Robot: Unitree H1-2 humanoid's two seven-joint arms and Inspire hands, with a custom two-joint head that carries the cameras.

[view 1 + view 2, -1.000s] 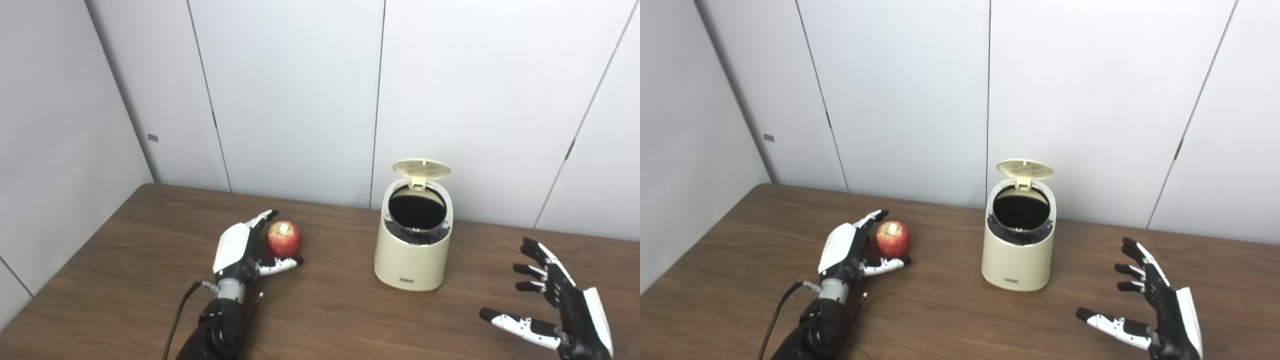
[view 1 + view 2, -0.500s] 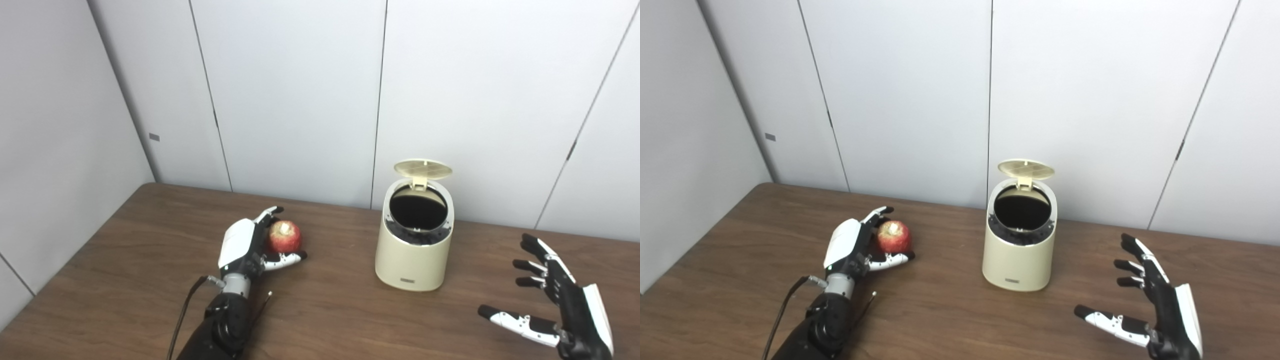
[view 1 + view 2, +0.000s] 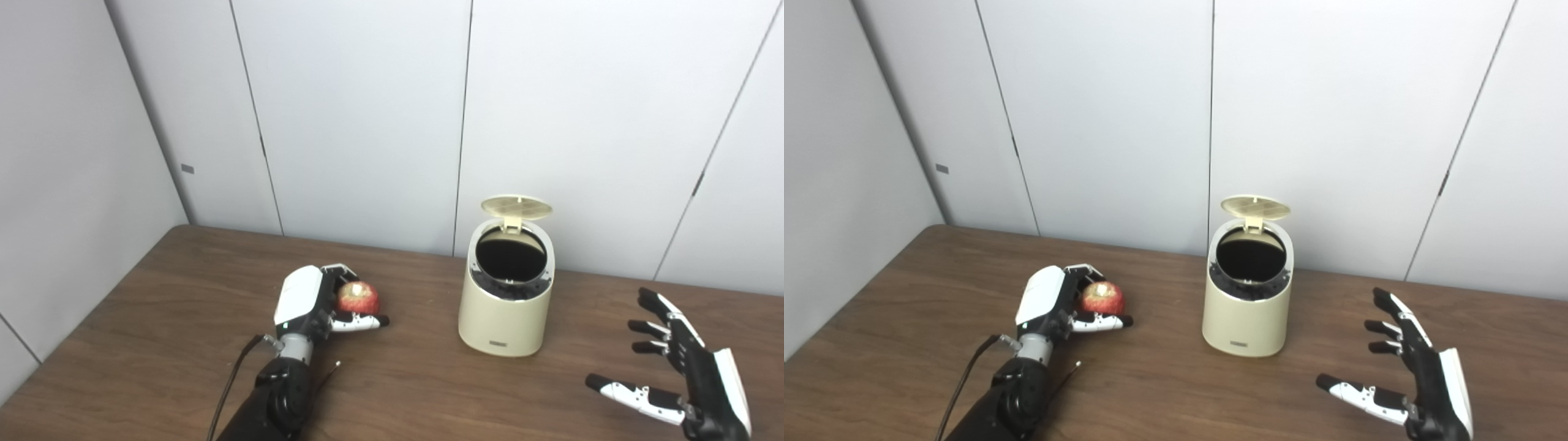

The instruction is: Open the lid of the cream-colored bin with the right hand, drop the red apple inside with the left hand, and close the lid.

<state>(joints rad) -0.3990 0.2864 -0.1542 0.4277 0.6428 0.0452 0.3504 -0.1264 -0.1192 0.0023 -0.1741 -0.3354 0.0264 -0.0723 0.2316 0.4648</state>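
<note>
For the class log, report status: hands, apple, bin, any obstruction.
Left hand curled round the apple on the table. Right hand open, empty. Bin lid up. Path clear.

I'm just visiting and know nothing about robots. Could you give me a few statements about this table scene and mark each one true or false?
1. The round lid of the cream-colored plastic bin stands open. True.
2. The red apple already lies inside the bin. False: it is on the brown wooden table, left of the bin, with the fingers of the left hand curled around it.
3. The right hand is pressing on the lid. False: it is well right of the bin, fingers spread, holding nothing.
4. The bin stands upright on the table. True.
</note>
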